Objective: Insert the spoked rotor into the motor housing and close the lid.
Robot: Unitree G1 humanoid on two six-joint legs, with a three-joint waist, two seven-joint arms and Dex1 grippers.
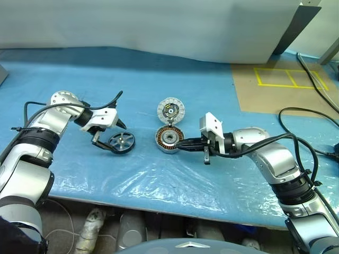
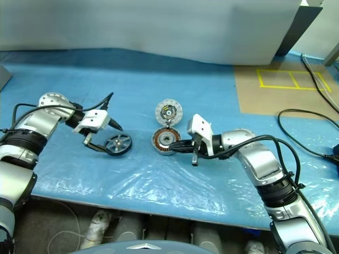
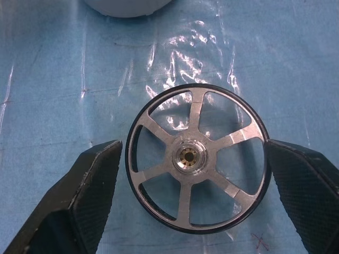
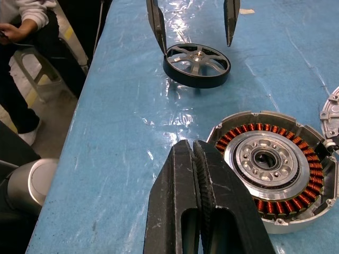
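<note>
Clearly early in the task: nothing inserted yet, nothing closed. At the centre of a blue plastic-covered table (image 1: 79, 69), the motor housing (image 1: 169, 139), lying flat and open, with a ring of copper windings showing around a silver hub. Just beyond the housing, touching or nearly touching its far rim, the lid (image 1: 171, 110), whitish inner face up, with a dark centre and a yellow-green mark. To the left of the housing, a short way off on the table, the spoked rotor (image 1: 122, 141), lying flat, six spokes around a brass-coloured hub.

Around the rotor, the left gripper (image 1: 112, 137), spread wide but not fully, one black finger on each side of the rim; fingers (image 3: 92, 185) just beside the rim but apart from it, so no hold taken. Close against the right side of the housing, the right gripper (image 1: 182, 145), fingers pressed fully together, nothing between them, tips at the housing's edge; whether actually touching it, unclear. Beyond the table edge in the right wrist view, a seated person's sleeve (image 4: 33, 11).

Done so far, by appearances: left gripper lined up on the rotor. Left to do: closing on the rotor, lifting it, seating it over the housing's hub, then fitting the lid on top.
</note>
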